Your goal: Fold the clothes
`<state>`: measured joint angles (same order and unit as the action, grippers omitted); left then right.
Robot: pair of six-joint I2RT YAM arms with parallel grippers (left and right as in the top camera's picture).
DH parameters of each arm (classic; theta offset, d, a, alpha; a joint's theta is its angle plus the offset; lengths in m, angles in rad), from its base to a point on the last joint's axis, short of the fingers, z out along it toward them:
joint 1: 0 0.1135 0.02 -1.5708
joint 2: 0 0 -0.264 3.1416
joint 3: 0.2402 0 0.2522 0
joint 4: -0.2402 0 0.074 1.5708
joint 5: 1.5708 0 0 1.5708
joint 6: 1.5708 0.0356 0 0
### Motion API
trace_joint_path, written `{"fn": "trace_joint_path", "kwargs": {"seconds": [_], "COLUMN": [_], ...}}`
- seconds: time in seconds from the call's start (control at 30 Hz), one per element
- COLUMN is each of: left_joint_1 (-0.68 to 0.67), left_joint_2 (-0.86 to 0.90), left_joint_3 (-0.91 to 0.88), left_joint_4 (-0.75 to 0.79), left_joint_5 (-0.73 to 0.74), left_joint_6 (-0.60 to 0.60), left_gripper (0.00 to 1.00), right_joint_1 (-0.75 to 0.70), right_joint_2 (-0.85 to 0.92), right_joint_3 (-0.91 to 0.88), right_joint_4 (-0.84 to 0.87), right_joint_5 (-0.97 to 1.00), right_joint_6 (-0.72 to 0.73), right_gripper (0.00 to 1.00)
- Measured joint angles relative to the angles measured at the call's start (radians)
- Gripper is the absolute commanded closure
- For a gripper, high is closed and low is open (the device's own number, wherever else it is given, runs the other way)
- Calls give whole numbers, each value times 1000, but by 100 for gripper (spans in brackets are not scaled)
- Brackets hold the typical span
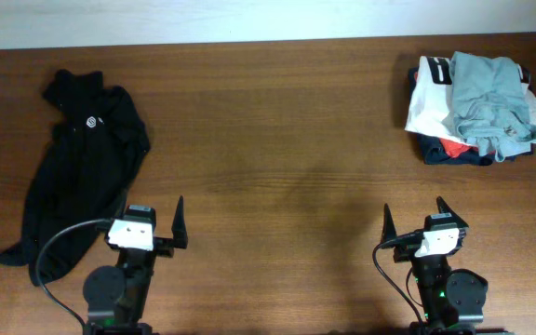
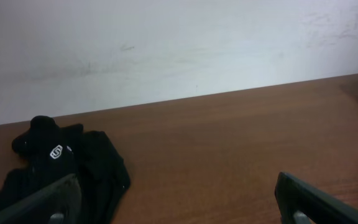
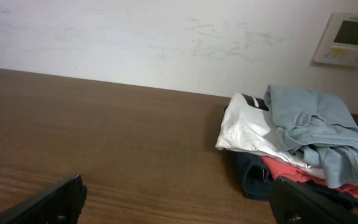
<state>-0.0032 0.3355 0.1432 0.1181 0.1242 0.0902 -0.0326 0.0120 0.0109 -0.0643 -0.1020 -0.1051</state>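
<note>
The black top (image 1: pixel 77 154) with a small white round logo lies crumpled at the left of the table; it also shows in the left wrist view (image 2: pixel 61 174). The pale grey-teal shirt (image 1: pixel 491 102) lies crumpled on top of a pile at the far right, also in the right wrist view (image 3: pixel 319 127). My left gripper (image 1: pixel 161 223) is open and empty near the front edge, just right of the black top. My right gripper (image 1: pixel 415 219) is open and empty near the front edge, well in front of the pile.
Under the grey-teal shirt are a folded white shirt (image 1: pixel 428 98) with black print, a red garment (image 1: pixel 454 146) and a navy garment (image 1: pixel 435 154). Bare wooden table (image 1: pixel 277 140) lies between the two garments. A wall panel (image 3: pixel 347 38) hangs behind.
</note>
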Motion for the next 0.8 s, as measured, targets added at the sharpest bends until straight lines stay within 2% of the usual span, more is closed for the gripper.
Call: {"fn": "trace_joint_path", "kwargs": {"seconds": [0.47, 0.8], "left_joint_1": [44, 44], "left_joint_2": [-177, -270], "left_joint_3": [-124, -127], "left_joint_4": [-4, -183], "left_joint_5": [-1, -9], "left_joint_6": [0, 20], "left_gripper": [1, 1], "right_joint_1": [0, 0], "right_joint_2": [0, 0], "right_joint_3": [0, 0], "right_joint_4": [0, 0], "right_joint_5": [0, 0], "right_joint_6": [-1, 0], "right_gripper": [1, 1]}}
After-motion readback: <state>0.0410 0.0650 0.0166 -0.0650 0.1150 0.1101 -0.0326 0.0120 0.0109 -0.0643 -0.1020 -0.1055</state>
